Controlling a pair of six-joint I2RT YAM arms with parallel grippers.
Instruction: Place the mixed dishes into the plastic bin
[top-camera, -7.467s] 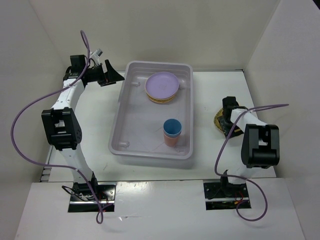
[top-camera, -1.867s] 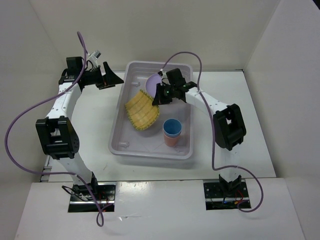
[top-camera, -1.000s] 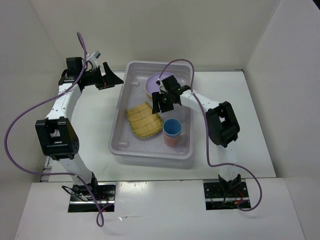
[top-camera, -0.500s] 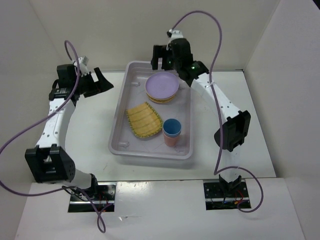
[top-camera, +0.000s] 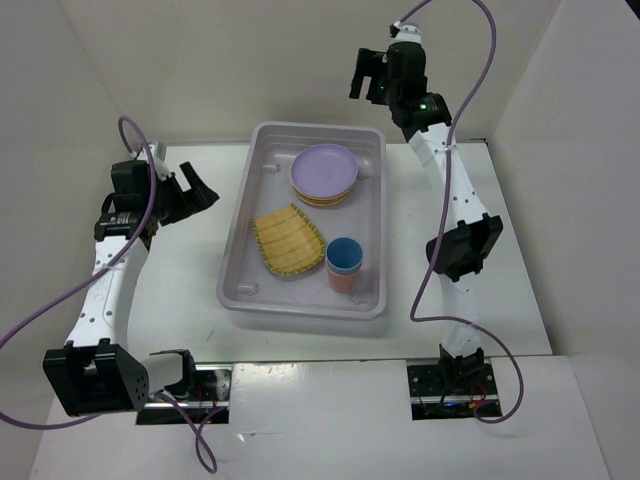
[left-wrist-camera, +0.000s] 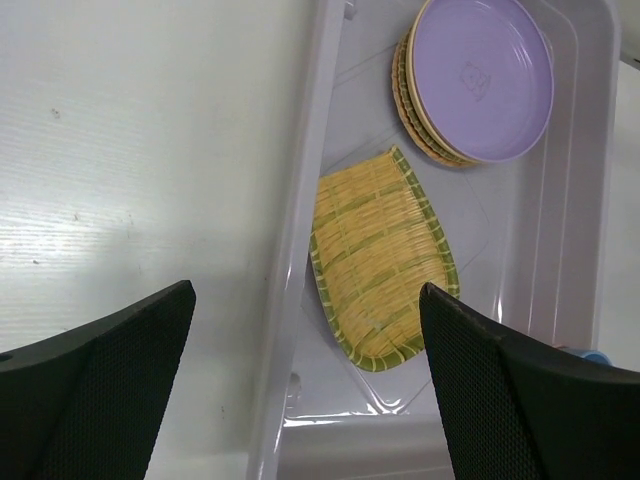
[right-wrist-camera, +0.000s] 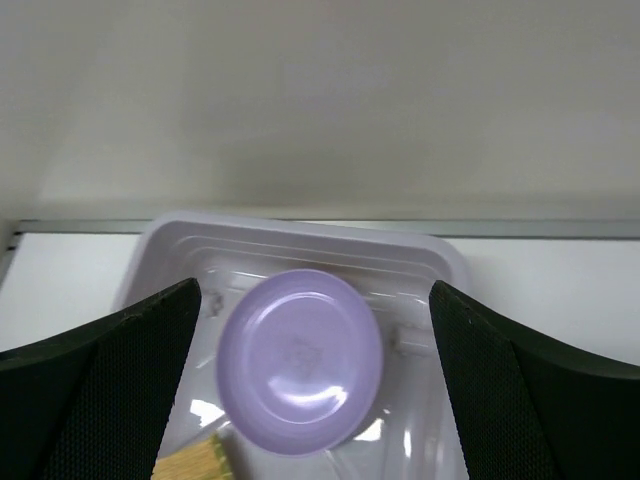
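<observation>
Bright, even light from overhead fills all views. The plastic bin (top-camera: 236, 240) throws soft shadows on the white desk (top-camera: 520, 290). Small glints dot its floor. The right wrist view is slightly blurred.

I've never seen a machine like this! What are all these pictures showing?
These are two robot arms bolted to a white table. One picture looks down from above. The other two come from small cameras on the arms' wrists; the black shapes at the edges are their own fingers. A plastic tub sits on the table. Inside lie a purple plate on top of other plates, a yellow woven plate, and a blue cup nested in a pink cup. The left gripper and the right gripper are both open, holding nothing.
</observation>
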